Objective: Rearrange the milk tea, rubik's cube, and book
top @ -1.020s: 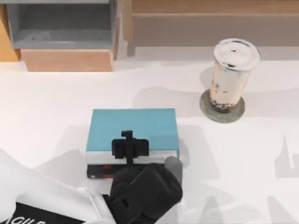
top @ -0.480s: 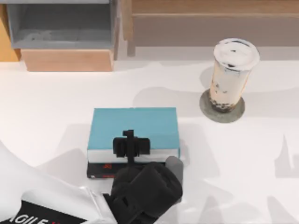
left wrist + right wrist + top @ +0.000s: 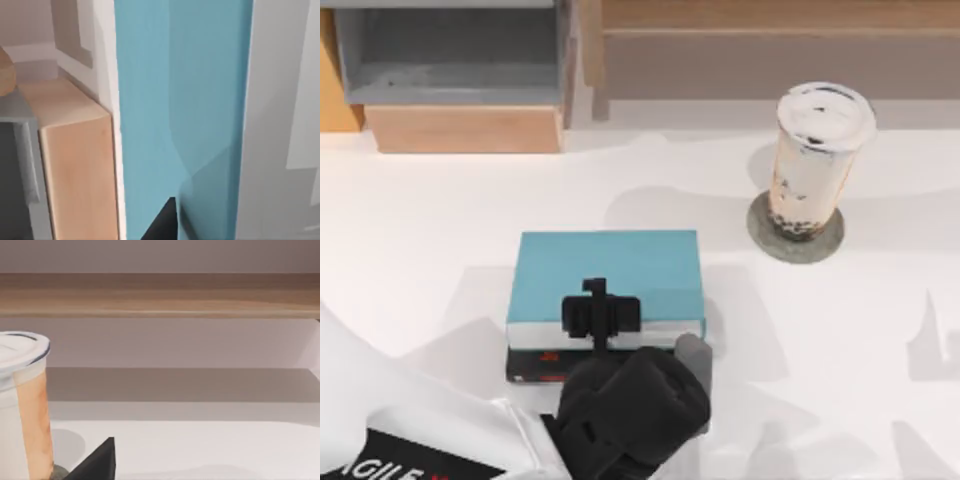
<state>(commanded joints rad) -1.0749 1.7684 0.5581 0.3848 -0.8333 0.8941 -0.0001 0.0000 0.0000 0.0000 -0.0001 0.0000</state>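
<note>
The teal book (image 3: pixel 605 270) lies in the middle of the table on top of a black book with red lettering (image 3: pixel 542 366). My left gripper (image 3: pixel 600 316) is shut on the teal book's near edge, at the white page side. The teal cover (image 3: pixel 175 100) runs down the middle of the left wrist view. At the back right the milk tea (image 3: pixel 814 155) stands upright on a flat grey coaster (image 3: pixel 828 240). The cup (image 3: pixel 22 405) is also in the right wrist view, beside a dark part of my right gripper (image 3: pixel 96 464). The rubik's cube is out of view.
A grey open box (image 3: pixel 450 55) with a wooden block (image 3: pixel 465 128) in front of it stands at the back left. A long wooden shelf (image 3: pixel 770 45) runs along the back right. White table surface (image 3: pixel 840 350) lies to the right of the books.
The teal book and my left gripper shifted slightly to the right a second ago, then held still. The milk tea has not moved.
</note>
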